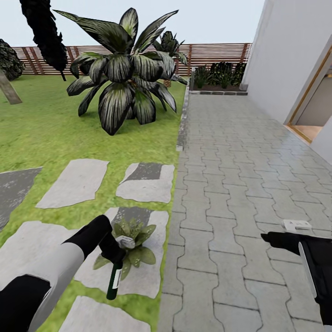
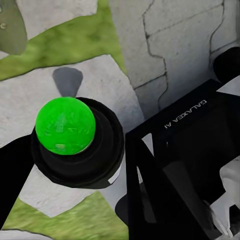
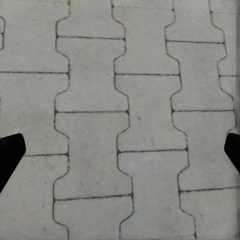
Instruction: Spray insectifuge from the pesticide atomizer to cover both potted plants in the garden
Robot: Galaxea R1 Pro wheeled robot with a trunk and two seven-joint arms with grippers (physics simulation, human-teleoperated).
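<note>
My left gripper (image 1: 117, 256) is shut on the pesticide atomizer (image 1: 113, 281), a dark green bottle with a white label that hangs down and tilts toward me. It is held just over a potted plant (image 1: 135, 240), a small green rosette on a stepping stone (image 1: 145, 276). In the left wrist view the atomizer (image 2: 75, 145) shows a round bright green button top above its black collar, and one leaf of the potted plant (image 2: 12, 30) is at the edge. My right gripper (image 1: 278, 240) is open over the grey paving (image 3: 120, 120), with nothing between its fingers.
A big striped agave (image 1: 124, 74) stands on the lawn (image 1: 41, 129) ahead. Behind it runs the brown slat fence (image 1: 216, 51). The white house wall (image 1: 295, 50) and a doorway (image 1: 318, 110) are to the right. More stepping stones (image 1: 76, 182) lie ahead on the left.
</note>
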